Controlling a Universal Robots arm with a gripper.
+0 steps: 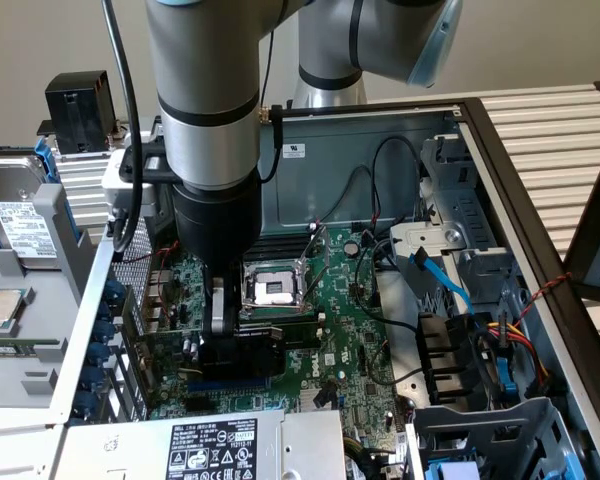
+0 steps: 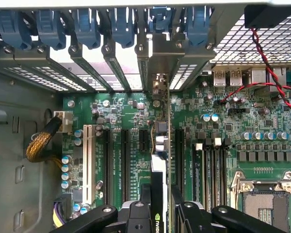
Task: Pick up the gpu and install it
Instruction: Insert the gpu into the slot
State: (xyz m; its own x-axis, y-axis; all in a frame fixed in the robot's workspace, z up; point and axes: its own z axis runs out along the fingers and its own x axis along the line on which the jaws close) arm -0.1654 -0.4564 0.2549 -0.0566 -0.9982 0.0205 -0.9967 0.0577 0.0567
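The gpu [image 1: 242, 352], a short card with a black shroud, stands on edge low over the green motherboard [image 1: 352, 330] inside the open computer case. My gripper [image 1: 225, 335] is shut on it from above. In the wrist view the gpu [image 2: 159, 145] is edge-on between two black fingers [image 2: 145, 194], in line with the black expansion slots [image 2: 125, 160]. Its silver bracket [image 2: 157, 53] lies against the case's rear slot openings. I cannot tell whether its lower edge is seated in a slot.
The bare CPU socket [image 1: 275, 288] sits just behind the card. A labelled power supply [image 1: 215, 445] borders the near side, and a drive cage [image 1: 450, 220] with blue cables [image 1: 450, 285] the exterior view's right. A red-black wire [image 2: 262, 53] crosses the board, and a braided cable [image 2: 39, 145] loops beside its edge.
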